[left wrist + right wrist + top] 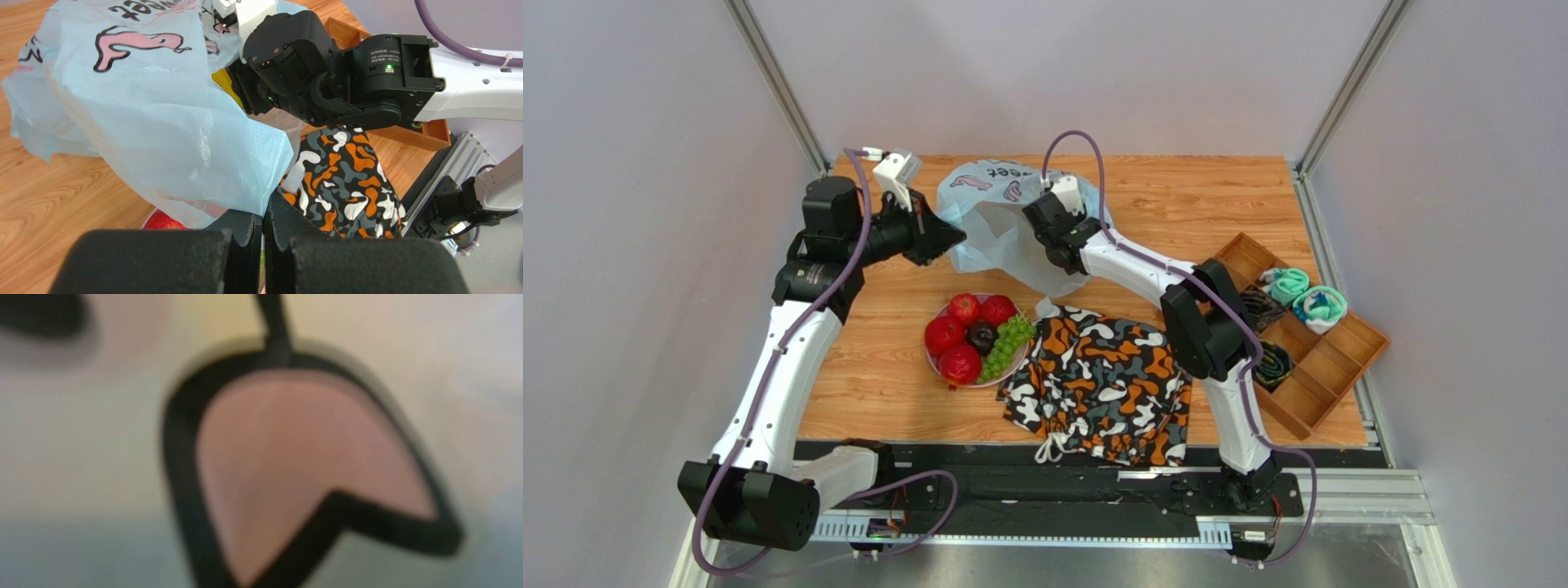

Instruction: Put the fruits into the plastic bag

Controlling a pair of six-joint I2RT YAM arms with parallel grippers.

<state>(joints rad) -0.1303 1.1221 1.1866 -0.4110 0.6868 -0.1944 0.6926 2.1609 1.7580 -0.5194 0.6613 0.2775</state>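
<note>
The light-blue plastic bag (995, 221) stands at the back of the table; it also covers the upper left part of the left wrist view (153, 122). My left gripper (946, 239) is shut on the bag's edge (265, 211). My right gripper (1053, 245) reaches into the bag's mouth; its fingers are hidden by plastic. The right wrist view shows only a blurred pink print (294, 465). A yellow patch (222, 82) shows inside the bag. Red round fruits (961, 363), a dark fruit (982, 337) and green grapes (1012, 335) lie on a pink plate (995, 377). One red fruit (161, 222) peeks out below the bag.
A camouflage cloth (1100, 380) lies right of the plate, near the front edge, and shows in the left wrist view (344, 177). A wooden divided tray (1308, 368) with small items stands at the right edge.
</note>
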